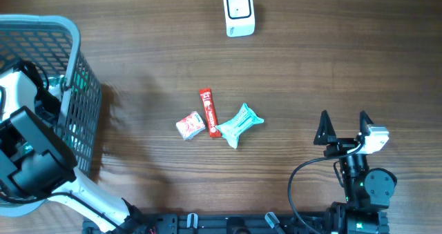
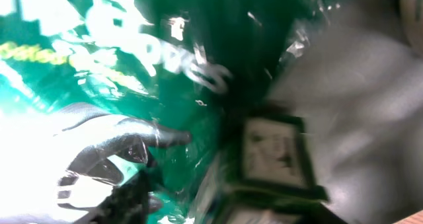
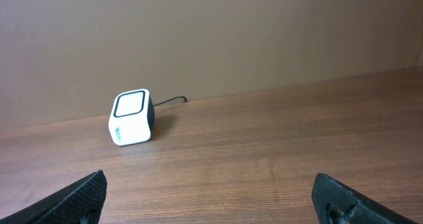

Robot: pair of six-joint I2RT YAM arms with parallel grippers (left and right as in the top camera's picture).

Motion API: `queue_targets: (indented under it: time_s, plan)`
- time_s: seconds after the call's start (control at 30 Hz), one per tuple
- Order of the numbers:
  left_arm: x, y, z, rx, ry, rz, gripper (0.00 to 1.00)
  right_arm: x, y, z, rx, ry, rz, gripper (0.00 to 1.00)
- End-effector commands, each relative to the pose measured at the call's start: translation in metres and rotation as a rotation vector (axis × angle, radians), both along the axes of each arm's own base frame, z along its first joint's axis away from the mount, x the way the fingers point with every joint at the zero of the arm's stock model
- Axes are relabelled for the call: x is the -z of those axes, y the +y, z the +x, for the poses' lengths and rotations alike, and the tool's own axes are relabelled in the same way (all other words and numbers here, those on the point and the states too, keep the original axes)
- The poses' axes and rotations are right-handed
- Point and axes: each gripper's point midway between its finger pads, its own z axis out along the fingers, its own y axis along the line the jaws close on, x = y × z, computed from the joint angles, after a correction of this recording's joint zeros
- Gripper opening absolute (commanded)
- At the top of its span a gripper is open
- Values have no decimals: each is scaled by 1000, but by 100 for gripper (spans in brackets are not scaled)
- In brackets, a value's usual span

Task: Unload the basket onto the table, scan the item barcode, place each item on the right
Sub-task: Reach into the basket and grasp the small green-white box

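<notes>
The white barcode scanner (image 1: 239,12) stands at the table's far edge, and the right wrist view shows the scanner (image 3: 132,118) ahead on the left. My left arm (image 1: 24,154) reaches down into the grey basket (image 1: 72,89), where its gripper is hidden from overhead. The left wrist view is blurred. It shows a shiny green bag (image 2: 132,52) and a green-framed box (image 2: 274,151) pressed close to the left gripper (image 2: 192,191), with one dark finger (image 2: 125,194) against the bag. My right gripper (image 1: 343,127) rests open at the near right, nothing between its fingertips (image 3: 79,197).
Three small items lie mid-table: a red-and-white packet (image 1: 189,125), a red stick pack (image 1: 208,112) and a teal wrapper (image 1: 239,125). The scanner's cable runs off the far edge. The basket's mesh wall stands tall at the left side.
</notes>
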Motion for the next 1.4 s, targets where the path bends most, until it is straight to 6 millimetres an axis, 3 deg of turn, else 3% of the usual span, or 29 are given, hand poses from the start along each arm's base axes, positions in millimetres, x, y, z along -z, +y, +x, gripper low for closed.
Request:
queue_targets:
  time_s: [0.0, 0.1, 0.37, 0.7, 0.97, 1.03, 1.37]
  plan:
    - [9, -17, 6, -7, -29, -90, 32, -2, 0, 0, 1, -9, -19, 100]
    - [3, -14, 10, -6, -38, -84, 32, -2, 0, 0, 1, -9, -19, 100]
    - [-21, -5, 24, -5, -78, -57, 49, -2, 0, 0, 1, -9, -19, 100]
    - [-22, -7, 24, -28, -74, -57, 57, -2, 0, 0, 1, -9, -19, 100]
    - [-22, -28, 36, 13, -98, -104, 55, -2, 0, 0, 1, -9, -19, 100]
    - [-21, -31, 37, 19, -95, -106, 50, -2, 0, 0, 1, -9, -19, 100]
    - [0, -45, 13, 13, -18, -152, 39, -2, 0, 0, 1, -9, -19, 100]
